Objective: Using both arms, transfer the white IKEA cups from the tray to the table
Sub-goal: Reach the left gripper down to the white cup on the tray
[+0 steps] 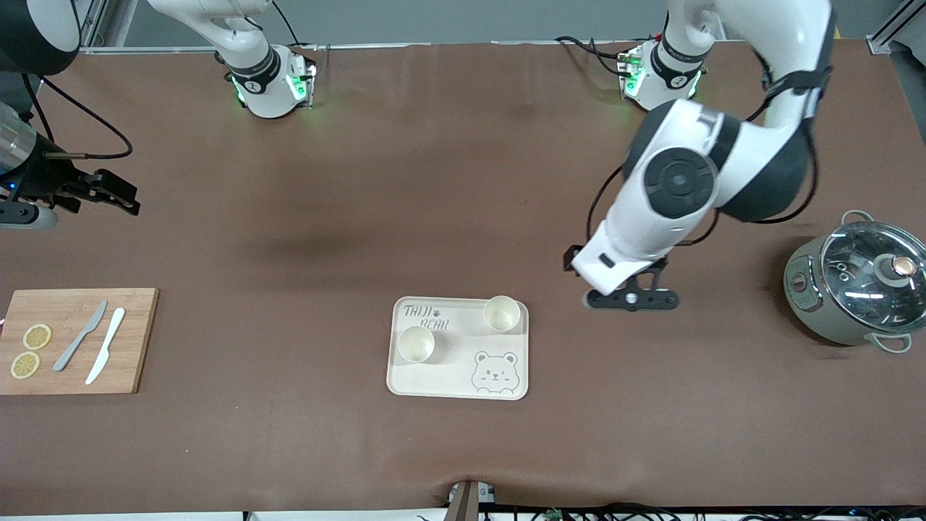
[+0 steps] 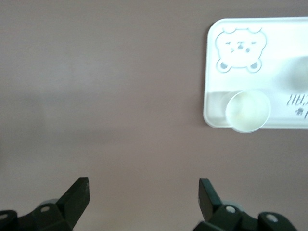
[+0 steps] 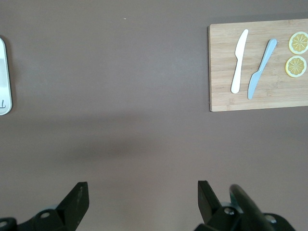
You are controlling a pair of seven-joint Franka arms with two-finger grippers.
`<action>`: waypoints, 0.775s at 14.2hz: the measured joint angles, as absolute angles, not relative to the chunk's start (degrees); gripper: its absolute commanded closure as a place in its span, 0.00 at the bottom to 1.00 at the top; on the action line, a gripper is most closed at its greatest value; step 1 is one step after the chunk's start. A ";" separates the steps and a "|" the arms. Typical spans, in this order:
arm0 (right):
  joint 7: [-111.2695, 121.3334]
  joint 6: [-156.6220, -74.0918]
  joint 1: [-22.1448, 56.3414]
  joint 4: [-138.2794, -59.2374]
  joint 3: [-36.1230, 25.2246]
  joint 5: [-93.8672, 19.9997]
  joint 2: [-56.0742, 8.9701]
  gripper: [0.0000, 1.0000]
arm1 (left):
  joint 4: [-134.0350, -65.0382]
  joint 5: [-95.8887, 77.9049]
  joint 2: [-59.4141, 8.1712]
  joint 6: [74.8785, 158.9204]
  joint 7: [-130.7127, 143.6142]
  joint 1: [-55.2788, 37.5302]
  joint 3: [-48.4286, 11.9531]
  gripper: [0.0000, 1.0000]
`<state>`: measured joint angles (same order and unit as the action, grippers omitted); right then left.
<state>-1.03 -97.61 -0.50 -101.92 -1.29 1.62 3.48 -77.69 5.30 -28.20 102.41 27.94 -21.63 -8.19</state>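
Two white IKEA cups stand upright on the cream bear tray [image 1: 448, 376]. One cup [image 1: 416, 344] is nearer the front camera, and the other cup [image 1: 501, 313] sits in the tray's corner toward the left arm. My left gripper [image 1: 631, 298] hangs open and empty over bare table beside that corner. In the left wrist view, the left gripper [image 2: 144, 192] has wide-apart jaws, with a cup [image 2: 248, 111] at the edge of the tray [image 2: 279, 43]. My right gripper [image 1: 119, 194] is open and empty at the right arm's end of the table. In the right wrist view, the right gripper [image 3: 143, 195] is over bare mat.
A wooden cutting board [image 1: 76, 340] with two knives [image 1: 94, 344] and two lemon slices [image 1: 30, 349] lies at the right arm's end. It also shows as the cutting board [image 3: 257, 67] in the right wrist view. A grey-green lidded pot [image 1: 854, 286] stands at the left arm's end.
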 measured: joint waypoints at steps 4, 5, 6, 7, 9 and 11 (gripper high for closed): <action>-1.03 -97.61 -0.50 -101.92 -1.29 1.62 3.48 0.00 | -77.53 5.43 -33.07 109.41 30.80 -23.75 -8.17 0.00; -1.03 -97.61 -0.50 -101.92 -1.29 1.62 3.48 0.00 | -77.49 5.43 -34.03 110.75 30.98 -23.96 -8.17 0.00; -1.03 -97.62 -0.50 -101.92 -1.29 1.63 3.48 0.00 | -77.43 5.43 -34.92 112.16 31.22 -24.20 -8.17 0.00; -1.03 -97.62 -0.50 -101.92 -1.29 1.63 3.48 0.00 | -77.40 5.44 -35.74 113.64 31.74 -24.56 -8.16 0.00; -1.03 -97.63 -0.50 -101.92 -1.29 1.64 3.48 0.00 | -77.36 5.59 -37.29 116.22 33.52 -25.70 -8.14 0.00; -1.03 -97.63 -0.50 -101.92 -1.29 1.64 3.48 0.00 | -77.34 7.24 -38.79 118.56 35.99 -27.05 -8.13 0.00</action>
